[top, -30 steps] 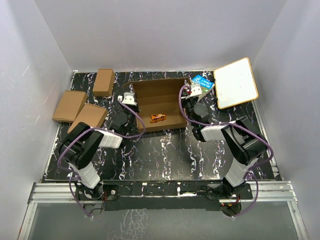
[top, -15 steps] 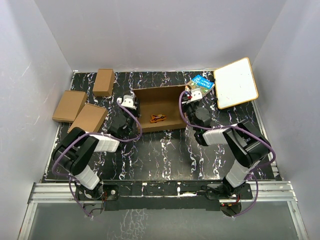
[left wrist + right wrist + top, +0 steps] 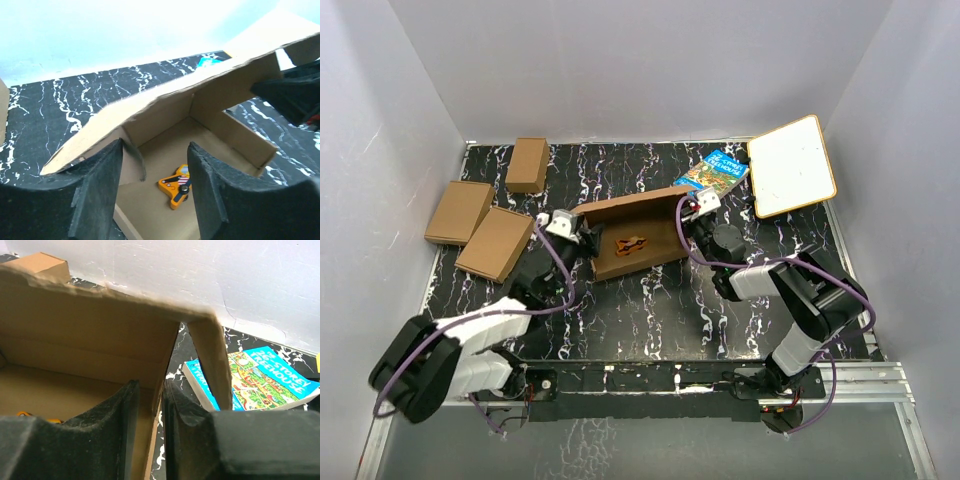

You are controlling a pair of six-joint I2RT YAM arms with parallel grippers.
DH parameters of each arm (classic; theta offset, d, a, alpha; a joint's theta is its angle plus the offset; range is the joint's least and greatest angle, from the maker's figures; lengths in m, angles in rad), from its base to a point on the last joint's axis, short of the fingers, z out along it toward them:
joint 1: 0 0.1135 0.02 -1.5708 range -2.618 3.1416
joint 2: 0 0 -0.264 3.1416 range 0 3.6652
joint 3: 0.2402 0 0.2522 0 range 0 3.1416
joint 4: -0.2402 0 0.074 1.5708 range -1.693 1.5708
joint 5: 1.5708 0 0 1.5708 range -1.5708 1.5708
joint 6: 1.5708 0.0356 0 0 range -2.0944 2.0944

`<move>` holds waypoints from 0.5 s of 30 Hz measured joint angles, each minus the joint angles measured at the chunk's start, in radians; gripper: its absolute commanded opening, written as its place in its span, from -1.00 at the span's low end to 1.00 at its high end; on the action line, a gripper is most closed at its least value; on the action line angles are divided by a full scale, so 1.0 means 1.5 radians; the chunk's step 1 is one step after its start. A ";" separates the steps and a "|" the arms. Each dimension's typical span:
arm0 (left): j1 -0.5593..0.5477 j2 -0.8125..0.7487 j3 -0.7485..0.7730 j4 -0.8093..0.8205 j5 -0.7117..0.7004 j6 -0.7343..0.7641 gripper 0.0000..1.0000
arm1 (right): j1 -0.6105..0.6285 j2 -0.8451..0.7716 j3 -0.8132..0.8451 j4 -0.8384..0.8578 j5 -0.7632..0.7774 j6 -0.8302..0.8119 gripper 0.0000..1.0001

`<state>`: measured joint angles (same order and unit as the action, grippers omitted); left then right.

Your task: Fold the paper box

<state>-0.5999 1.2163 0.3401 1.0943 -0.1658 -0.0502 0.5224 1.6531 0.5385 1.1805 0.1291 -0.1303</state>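
Well, my left gripper (image 3: 155, 155) gapes free at the box's (image 3: 635, 240) nine o'clock end; the right gripper (image 3: 151, 390) straddles its three o'clock wall, likely steadying it, though I cannot tell if it's clamped.

The paper box (image 3: 655, 218) has folded half-shut over the toy car (image 3: 632, 242); the left gripper (image 3: 584, 236) beside it has opened.

Up top, the raised lid of the paper box (image 3: 642, 212) leaves much of its floor in view. At my right wrist, only a sliver of the orange toy (image 3: 35, 415) peeks over a finger. A flap covers one end of the blue book (image 3: 260, 382). My right gripper (image 3: 162, 435) straddles the side wall, but whether it's pinching or loose, I can't tell.
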 measured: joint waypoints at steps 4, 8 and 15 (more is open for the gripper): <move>-0.004 -0.108 -0.010 -0.084 0.022 -0.016 0.26 | -0.003 -0.007 -0.008 -0.002 -0.023 0.000 -0.34; -0.006 -0.164 -0.010 -0.159 0.036 -0.040 0.33 | -0.009 -0.007 -0.008 -0.004 -0.042 0.000 -0.28; -0.007 -0.225 0.001 -0.368 0.054 -0.103 0.41 | -0.023 -0.027 -0.009 -0.038 -0.071 -0.003 -0.06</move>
<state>-0.6109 0.8787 0.3412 0.5423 -0.0845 -0.2043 0.4881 1.6127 0.5251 1.1233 0.0227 -0.1345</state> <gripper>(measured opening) 0.687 0.420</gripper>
